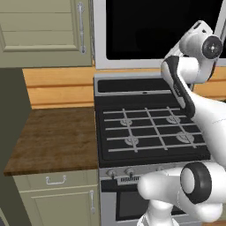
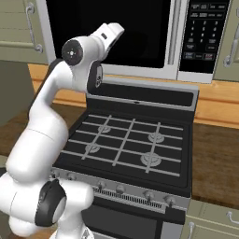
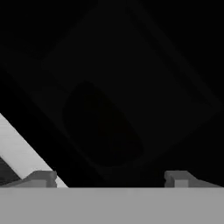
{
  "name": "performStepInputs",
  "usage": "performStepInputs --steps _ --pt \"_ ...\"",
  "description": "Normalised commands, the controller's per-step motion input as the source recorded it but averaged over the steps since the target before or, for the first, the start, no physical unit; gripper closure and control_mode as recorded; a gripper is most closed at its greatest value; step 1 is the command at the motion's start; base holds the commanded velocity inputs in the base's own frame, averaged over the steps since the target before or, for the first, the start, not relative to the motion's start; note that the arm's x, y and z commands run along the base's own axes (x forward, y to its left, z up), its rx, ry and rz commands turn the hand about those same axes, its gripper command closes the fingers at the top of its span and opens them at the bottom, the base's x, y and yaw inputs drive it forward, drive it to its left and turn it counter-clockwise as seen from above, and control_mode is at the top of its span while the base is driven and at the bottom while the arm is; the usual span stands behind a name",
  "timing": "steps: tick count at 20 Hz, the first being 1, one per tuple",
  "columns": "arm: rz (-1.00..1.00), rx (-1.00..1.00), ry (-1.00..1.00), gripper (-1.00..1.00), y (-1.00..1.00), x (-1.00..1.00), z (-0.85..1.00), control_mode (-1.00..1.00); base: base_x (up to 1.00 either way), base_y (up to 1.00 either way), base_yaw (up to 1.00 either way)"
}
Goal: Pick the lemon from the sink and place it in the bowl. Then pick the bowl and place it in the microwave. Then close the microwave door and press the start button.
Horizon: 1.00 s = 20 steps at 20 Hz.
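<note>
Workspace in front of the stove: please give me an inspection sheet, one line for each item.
Surface: black stove with grey grates; wooden counter beside it.
Job's things: microwave above the stove, its door shut, keypad at its right side. Bowl: faintly seen as a dark shape behind the door glass. Lemon, sink: nothing seen.
Clutter: nothing seen.
Gripper: fingers spread apart, nothing between them, facing the dark door glass closely.
Cables: nothing seen.
Surroundings: beige cabinets, wood-panel wall.

Microwave above stove; wooden counter left of stove; cabinet left of microwave.
</note>
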Motion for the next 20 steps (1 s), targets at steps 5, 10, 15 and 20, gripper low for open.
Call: performStepInputs --steps 5,10,15,20 --pt "0.08 0.08 0.34 -1.0 -0.67 -0.74 -0.08 -1.0 0.0 0.0 0.0" --pt "0.15 0.04 0.26 -1.0 -0.93 -0.3 -0.33 -1.0 0.0 0.0 0.0" --pt "0.17 0.02 0.04 -1.0 -1.0 -0.06 -0.35 -1.0 0.0 0.0 0.0" --pt "0.25 0.09 -0.04 -1.0 -0.9 0.11 -0.12 -1.0 0.0 0.0 0.0"
